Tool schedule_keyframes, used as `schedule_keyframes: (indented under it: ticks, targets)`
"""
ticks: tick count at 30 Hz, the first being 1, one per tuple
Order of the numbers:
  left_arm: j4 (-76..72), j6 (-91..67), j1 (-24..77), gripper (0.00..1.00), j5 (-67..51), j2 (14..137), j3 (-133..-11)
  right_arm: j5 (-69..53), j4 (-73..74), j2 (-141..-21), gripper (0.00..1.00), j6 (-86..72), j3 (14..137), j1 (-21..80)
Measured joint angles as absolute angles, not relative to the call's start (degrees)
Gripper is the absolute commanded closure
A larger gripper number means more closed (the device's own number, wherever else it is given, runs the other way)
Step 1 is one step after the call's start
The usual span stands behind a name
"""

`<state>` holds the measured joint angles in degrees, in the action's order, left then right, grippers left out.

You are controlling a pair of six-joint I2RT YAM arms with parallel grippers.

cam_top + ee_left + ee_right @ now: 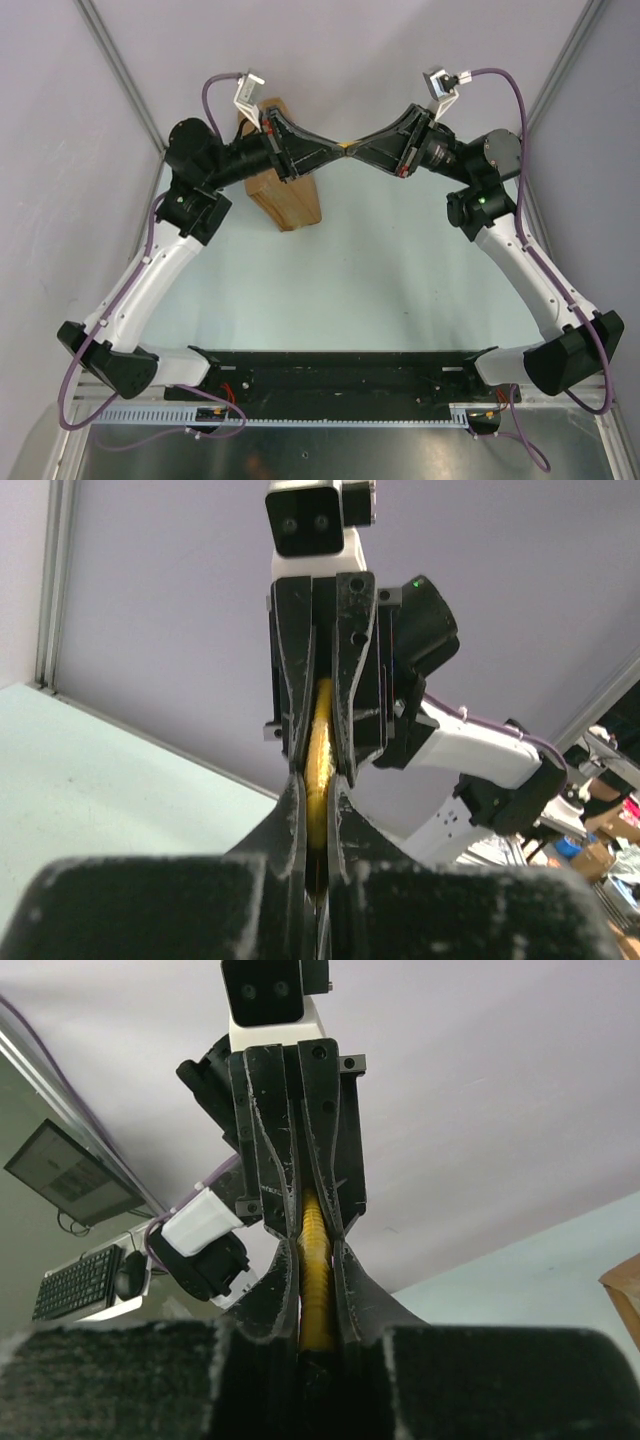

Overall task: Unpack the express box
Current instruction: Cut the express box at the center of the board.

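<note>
I see left gripper (333,151) and right gripper (360,151) both clamped on the slim yellow utility knife (318,742) mid-air; the large brown cardboard express box (286,196) sits far back on the left. Uneven pulling could twist the knife free.

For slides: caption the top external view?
Left end effector and right end effector meet tip to tip, shut on one yellow object; express box under left arm.

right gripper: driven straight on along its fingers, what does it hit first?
The left gripper. It and the right gripper point at each other tip to tip, both shut on one yellow object bridging them. Going on would likely drive into it almost at once; the gap is unclear.
</note>
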<state>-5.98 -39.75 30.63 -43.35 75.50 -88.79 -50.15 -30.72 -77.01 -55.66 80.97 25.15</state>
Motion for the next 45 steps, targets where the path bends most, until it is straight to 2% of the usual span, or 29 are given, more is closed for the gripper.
schedule_keyframes:
  ticks: [2, 3, 6, 10, 17, 22, 25, 30, 32, 35, 40, 45]
  targets:
    - [-6.2, -39.6, 30.6, 0.93, -43.4, 75.1, -88.6, -50.5, -30.8, -77.0, 1.00, -55.5, 81.2, 25.2]
    - [-6.4, -39.6, 30.6, 0.64, -43.4, 74.9, -88.2, -50.5, -30.6, -76.9, 1.00, -55.3, 81.3, 25.2]
    - [-6.2, -38.4, 30.2, 0.20, -42.1, 74.0, -87.0, -50.7, -29.9, -76.8, 1.00, -54.2, 81.3, 25.1]
    - [-5.3, -37.0, 28.2, 0.07, -40.9, 73.3, -85.2, -50.4, -28.0, -76.6, 1.00, -52.3, 81.3, 23.6]
    - [-4.4, -35.2, 20.4, 0.04, -37.5, 68.2, -80.9, -49.8, -22.5, -77.2, 1.00, -43.8, 81.5, 20.1]
    - [-2.1, -30.9, 10.5, 0.04, -28.7, 60.1, -69.2, -45.3, -13.4, -79.6, 1.00, -23.4, 81.8, 22.7]
    - [0.2, -27.9, 6.9, 0.04, -24.0, 60.2, -64.2, -40.2, -10.1, -81.0, 1.00, -7.6, 81.8, 27.2]
    - [2.6, -23.0, 6.2, 0.12, -19.7, 69.8, -63.3, -33.0, -7.2, -87.8, 1.00, 16.0, 88.3, 35.2]
    - [3.3, -21.2, 6.2, 0.21, -19.0, 74.6, -63.7, -30.5, -6.5, -90.3, 1.00, 23.8, 90.2, 37.8]
    - [4.4, -19.2, 5.9, 0.28, -18.5, 81.4, -66.5, -26.0, -6.1, -91.1, 1.00, 33.6, 87.9, 41.3]
    - [4.7, -15.8, 5.5, 0.28, -19.0, 91.5, -74.4, -18.8, -6.8, -91.6, 1.00, 45.0, 80.8, 45.0]
    - [3.9, -13.0, 5.1, 0.37, -22.3, 97.0, -79.4, -13.0, -7.2, -93.1, 1.00, 52.9, 79.1, 46.7]
